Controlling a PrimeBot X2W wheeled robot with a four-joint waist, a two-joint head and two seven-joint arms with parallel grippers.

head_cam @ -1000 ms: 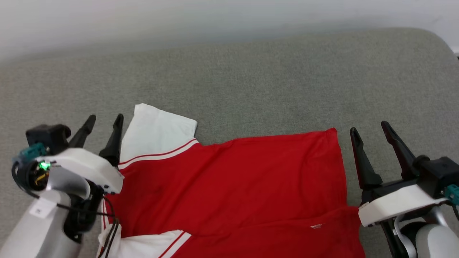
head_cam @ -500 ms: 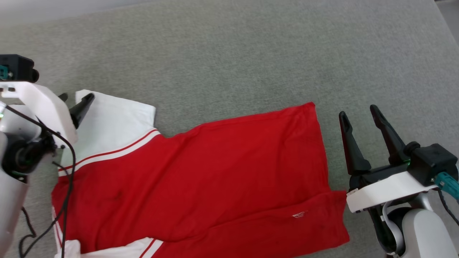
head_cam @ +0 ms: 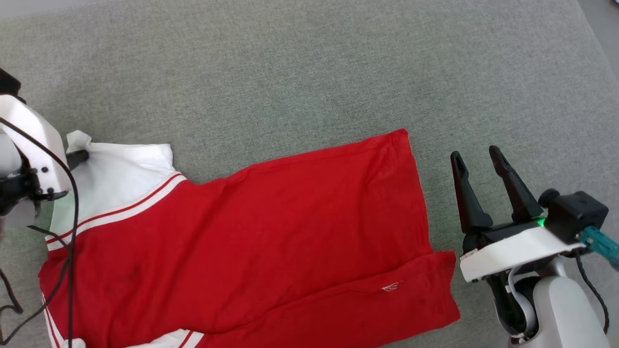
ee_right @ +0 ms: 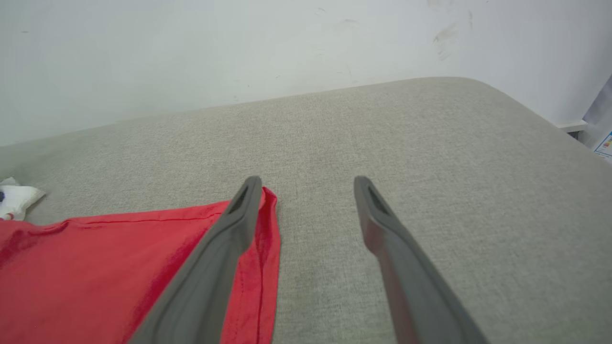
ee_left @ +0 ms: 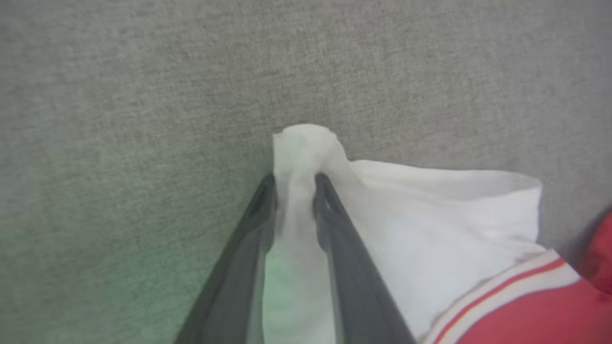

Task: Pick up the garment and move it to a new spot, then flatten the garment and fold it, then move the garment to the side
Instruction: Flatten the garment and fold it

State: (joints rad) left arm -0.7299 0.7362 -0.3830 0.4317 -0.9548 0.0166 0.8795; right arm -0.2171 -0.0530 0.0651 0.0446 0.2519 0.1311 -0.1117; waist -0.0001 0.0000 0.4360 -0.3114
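Desk: Where is the shirt?

Me: It lies plain red side up on the cushion, spread from 9 o'clock to 5 o'clock in my head view. My left gripper is clamped on the tip of the white sleeve at 9 o'clock. The wrist camera shows a thin bunch of cloth between the fingers.

Desk: And the right?

Me: My right gripper stands at 3 o'clock with its fingers spread. It grips nothing and sits just beside the hem.

Desk: What worries you?

Me: The pinch is small. If I pull hard toward 9 o'clock, I reckon the sleeve slides out, or it stretches while the body drags (that cushion looks grippy). With one end held, the rest may bunch instead of flattening.

Desk: Anything else?

Me: The flap at 5 o'clock looks like a second layer, and a sideways tug could deepen that fold. My left arm's cable also hangs across the shirt at 8 o'clock. It may snag cloth if I swing.
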